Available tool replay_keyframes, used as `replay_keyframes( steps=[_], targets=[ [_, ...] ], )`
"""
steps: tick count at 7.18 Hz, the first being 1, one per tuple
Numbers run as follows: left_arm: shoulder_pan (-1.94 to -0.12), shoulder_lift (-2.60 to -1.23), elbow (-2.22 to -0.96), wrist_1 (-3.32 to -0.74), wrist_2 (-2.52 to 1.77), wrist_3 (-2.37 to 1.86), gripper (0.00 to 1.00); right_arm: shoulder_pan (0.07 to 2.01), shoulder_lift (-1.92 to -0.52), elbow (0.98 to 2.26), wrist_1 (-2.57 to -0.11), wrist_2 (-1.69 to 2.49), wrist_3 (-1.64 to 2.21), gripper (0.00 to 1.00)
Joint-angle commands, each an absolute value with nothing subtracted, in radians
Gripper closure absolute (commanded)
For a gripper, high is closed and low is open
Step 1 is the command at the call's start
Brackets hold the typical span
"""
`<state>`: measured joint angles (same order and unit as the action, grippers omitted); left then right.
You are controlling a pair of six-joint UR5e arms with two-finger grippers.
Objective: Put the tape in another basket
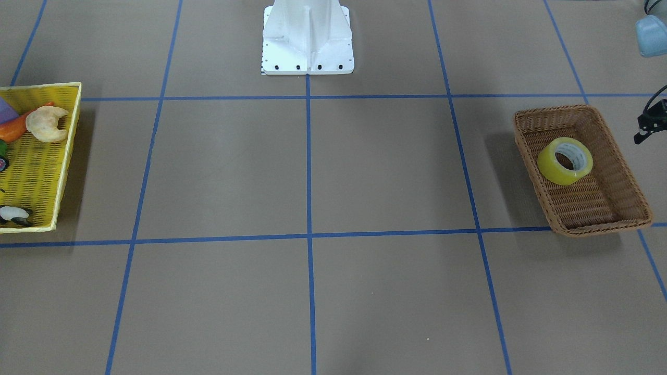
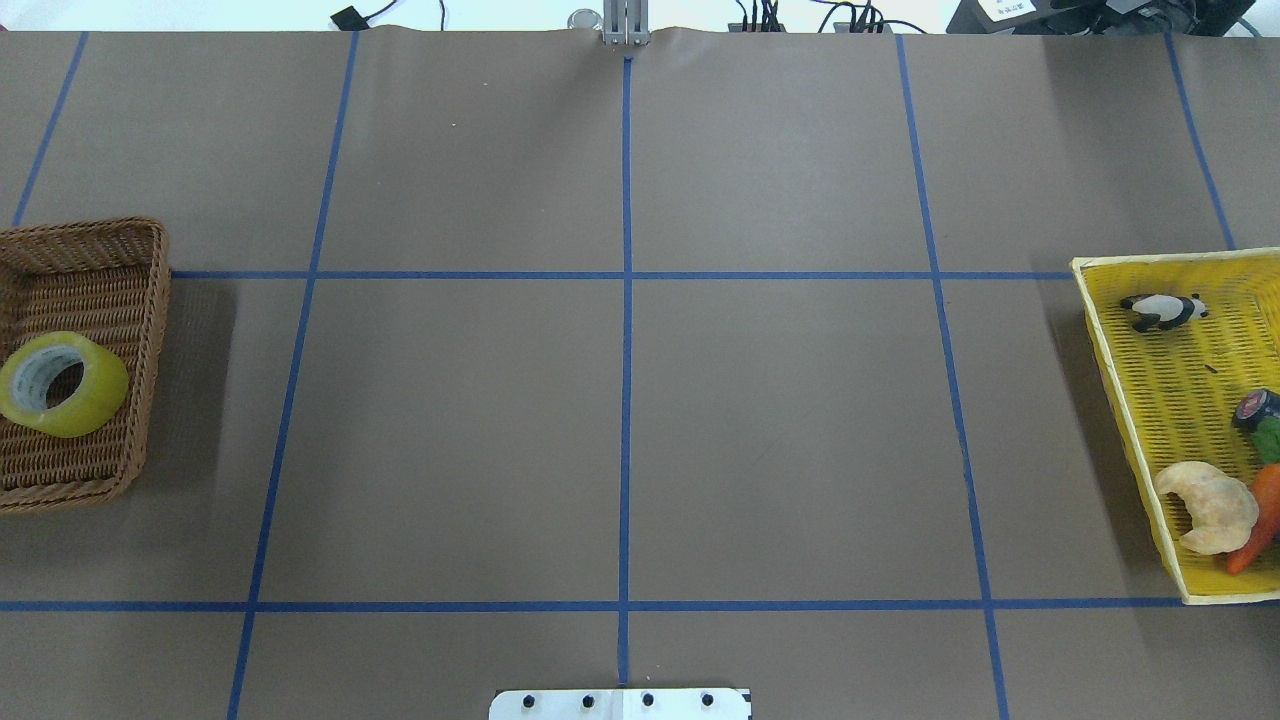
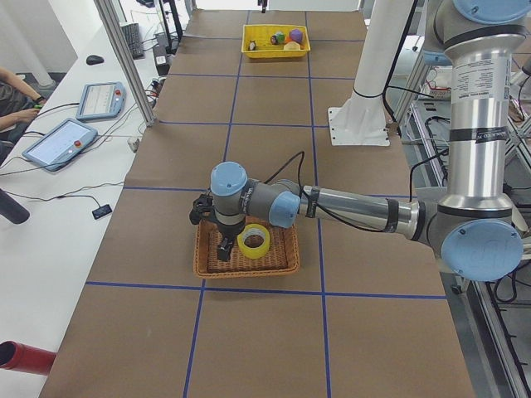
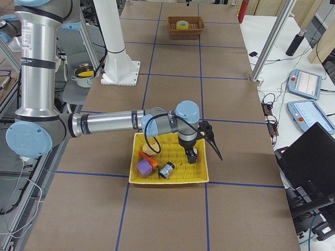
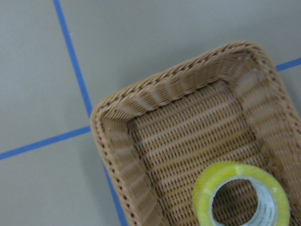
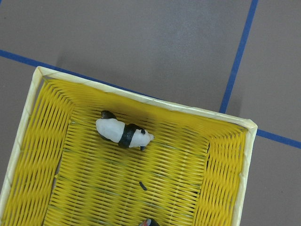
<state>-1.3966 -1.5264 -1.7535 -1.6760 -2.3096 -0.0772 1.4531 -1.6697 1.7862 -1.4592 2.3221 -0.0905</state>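
Observation:
The yellow tape [image 1: 565,160] lies flat inside the brown wicker basket [image 1: 552,112], on the robot's left side of the table. It also shows in the overhead view [image 2: 62,384] and in the left wrist view [image 5: 241,195], inside the basket [image 5: 174,84]. My left gripper [image 3: 222,245] hangs over that basket beside the tape [image 3: 253,240]; I cannot tell whether it is open or shut. My right gripper [image 4: 201,151] hovers over the yellow plastic basket [image 4: 167,179]; I cannot tell its state either. No fingers show in the wrist views.
The yellow plastic basket [image 2: 1110,380] at the table's other end holds a toy panda [image 2: 1160,311], a croissant [image 2: 1208,505], a carrot [image 2: 1262,515] and other small toys. The white robot base [image 1: 307,36] stands at the table's middle edge. Blue tape lines grid the brown table.

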Motion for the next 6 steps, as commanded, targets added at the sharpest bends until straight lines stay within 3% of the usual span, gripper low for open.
replay_keyframes(
  steps=[1, 6],
  targets=[
    [-1.422, -1.563, -1.75, -1.547, -2.316, -0.068, 0.02, 1.459, -1.683, 1.778, -1.468, 2.322, -0.106, 0.0],
    [-1.447, -1.566, -1.758, -1.554, -2.368, -0.074, 0.02, 1.47, -1.697, 1.787, -1.454, 2.348, -0.104, 0.0]
  ],
)
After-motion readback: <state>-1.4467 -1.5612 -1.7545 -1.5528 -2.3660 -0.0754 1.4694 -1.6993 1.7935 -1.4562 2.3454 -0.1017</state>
